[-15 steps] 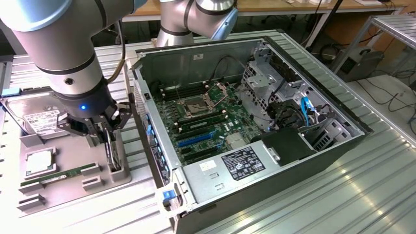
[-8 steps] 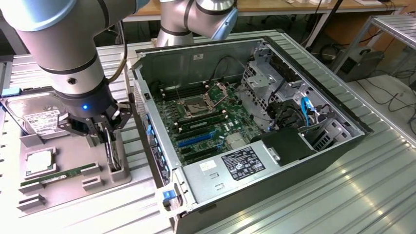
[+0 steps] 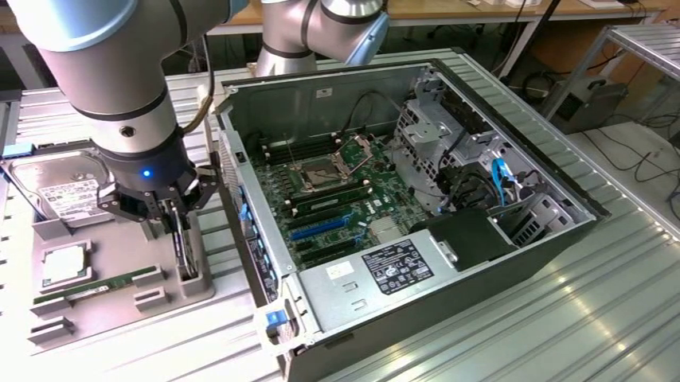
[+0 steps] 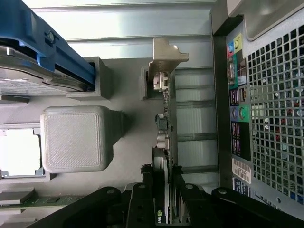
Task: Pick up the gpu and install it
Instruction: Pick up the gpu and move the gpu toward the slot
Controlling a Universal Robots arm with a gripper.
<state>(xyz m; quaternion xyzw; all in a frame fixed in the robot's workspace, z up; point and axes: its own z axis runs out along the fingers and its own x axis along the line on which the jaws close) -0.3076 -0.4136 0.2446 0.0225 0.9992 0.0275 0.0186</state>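
The gpu [image 3: 188, 256] stands on edge in a slot of the grey holder tray [image 3: 117, 314], just at the exterior view's left of the open computer case. My gripper [image 3: 177, 227] hangs straight down over it, with a finger on either side of the card's top edge. The wrist view looks down along the gpu [image 4: 165, 118], edge-on, its silver end bracket [image 4: 165, 56] at the far end. My gripper [image 4: 164, 202] is closed on the gpu, and the black fingers [image 4: 142, 199] flank the card closely. The card still rests in its slot.
The tray also holds a silver hard drive [image 3: 59, 187], a CPU [image 3: 64, 267] and a green RAM stick [image 3: 91, 290]. The open case [image 3: 552, 239] shows the motherboard [image 3: 330, 199]. Its rear panel [image 4: 266, 95] lies close beside the gpu, with a grey block [image 4: 76, 137] opposite.
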